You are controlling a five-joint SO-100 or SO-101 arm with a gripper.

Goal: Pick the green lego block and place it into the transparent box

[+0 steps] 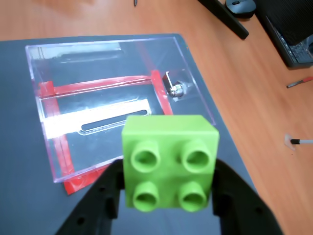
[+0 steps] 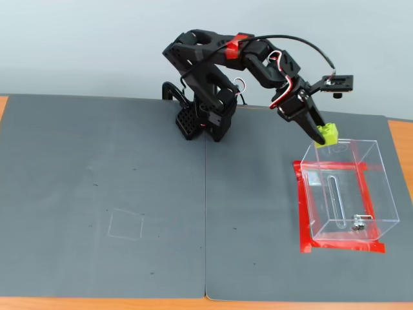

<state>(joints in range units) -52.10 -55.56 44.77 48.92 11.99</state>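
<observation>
My gripper [image 1: 168,196] is shut on the green lego block [image 1: 168,161], a lime-green brick with four studs facing the wrist camera. In the fixed view the gripper [image 2: 322,135] holds the block [image 2: 328,133] in the air just above the far rim of the transparent box [image 2: 381,187]. The transparent box [image 1: 190,68] is open-topped, with a small metal latch [image 1: 175,89] on one wall. It stands empty on a square of red tape [image 2: 300,206]. In the wrist view the box lies below and beyond the block.
The arm's base [image 2: 203,119] stands at the back of the grey mat [image 2: 103,194]. A faint square outline [image 2: 126,225] is marked on the mat at left. In the wrist view, black objects [image 1: 288,29] and small tools [image 1: 299,82] lie on the wooden table beside the mat.
</observation>
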